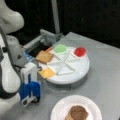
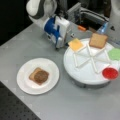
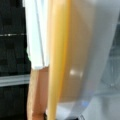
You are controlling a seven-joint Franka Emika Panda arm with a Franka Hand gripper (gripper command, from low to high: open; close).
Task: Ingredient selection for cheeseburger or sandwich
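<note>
On the white paper plate (image 2: 25,82) a brown toast square (image 2: 32,74) carries the dark round patty (image 2: 41,76), while the blue-and-white gripper (image 2: 60,45), grip state unclear, sits at the yellow-orange cheese square's (image 2: 76,44) nine o'clock edge on the white divided tray (image 2: 82,75).

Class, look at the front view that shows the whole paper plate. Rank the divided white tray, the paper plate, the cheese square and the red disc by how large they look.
1. divided white tray
2. paper plate
3. cheese square and red disc: they look about alike, so no ranking.
</note>
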